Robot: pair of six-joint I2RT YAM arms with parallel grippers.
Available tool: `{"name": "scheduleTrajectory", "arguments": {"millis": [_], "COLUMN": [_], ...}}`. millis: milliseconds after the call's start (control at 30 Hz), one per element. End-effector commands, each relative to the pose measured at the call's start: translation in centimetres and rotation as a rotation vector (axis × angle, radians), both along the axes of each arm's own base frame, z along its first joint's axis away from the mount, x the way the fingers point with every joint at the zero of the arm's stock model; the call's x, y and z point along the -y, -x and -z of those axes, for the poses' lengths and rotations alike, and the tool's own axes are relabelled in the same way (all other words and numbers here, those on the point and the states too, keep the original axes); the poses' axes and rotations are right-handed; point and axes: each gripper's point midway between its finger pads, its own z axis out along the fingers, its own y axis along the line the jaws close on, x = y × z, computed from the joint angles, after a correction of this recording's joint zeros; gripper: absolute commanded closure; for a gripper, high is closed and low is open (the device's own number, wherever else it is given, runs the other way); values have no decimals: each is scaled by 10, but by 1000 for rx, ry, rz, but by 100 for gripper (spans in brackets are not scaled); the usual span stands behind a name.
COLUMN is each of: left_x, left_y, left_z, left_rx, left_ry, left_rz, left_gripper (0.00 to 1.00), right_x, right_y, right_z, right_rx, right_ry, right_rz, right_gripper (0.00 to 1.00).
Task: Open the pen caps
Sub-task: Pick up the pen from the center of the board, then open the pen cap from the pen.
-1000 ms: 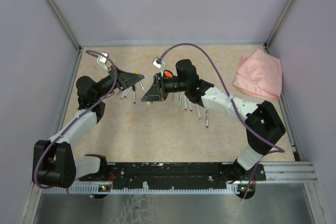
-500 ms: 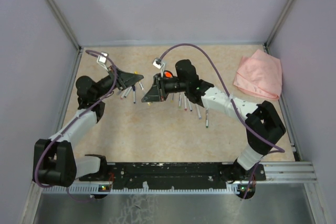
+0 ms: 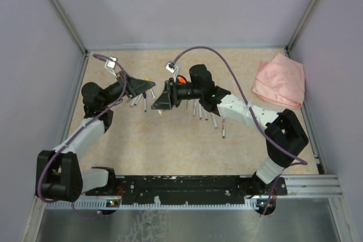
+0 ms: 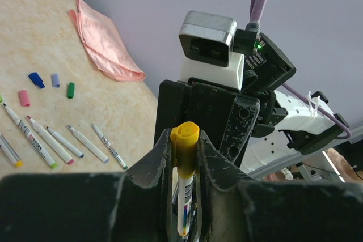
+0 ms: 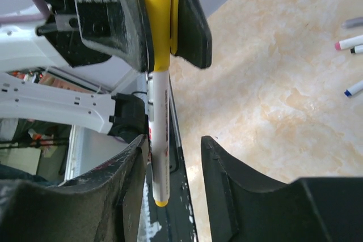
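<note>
the yellow cap (image 4: pixel 185 132) is light, stiff, slick plastic, pinched in the left claw (image 4: pixel 183 145) above the counter's (image 3: pixel 170 140) far middle; the right claw (image 5: pixel 174 145) is spread beside the white barrel (image 5: pixel 157 128); i judge the barrel near the cap the best hold.

Top looks down — wrist views, close, share the yellow cap (image 4: pixel 185 139).

Glossy plastic yellow cap (image 4: pixel 185 140), scuffed matt blk left fingers (image 4: pixel 148 165), soft pink cloth (image 4: pixel 102 43).
</note>
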Motion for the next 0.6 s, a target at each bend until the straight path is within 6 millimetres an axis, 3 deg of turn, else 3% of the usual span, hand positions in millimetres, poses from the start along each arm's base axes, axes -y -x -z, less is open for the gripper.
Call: {"name": "scheduleTrajectory", "arguments": {"millis": [0, 300, 567], "left_x": [0, -1, -4], "left_y": [11, 14, 6], "left_z": [-14, -10, -15], "left_rx": [103, 105, 124], "left_ry": [-5, -9, -13], "left_rz": [18, 13, -14], "left_gripper": [100, 100, 100], "right_x": [-9, -14, -16], "right_y": [-13, -20, -8], "right_z": [-42, -47, -38], "right_rx": [63, 40, 10], "right_ry": [-117, -141, -132], "right_rz": [45, 79, 15], "right_gripper": [57, 60, 100]}}
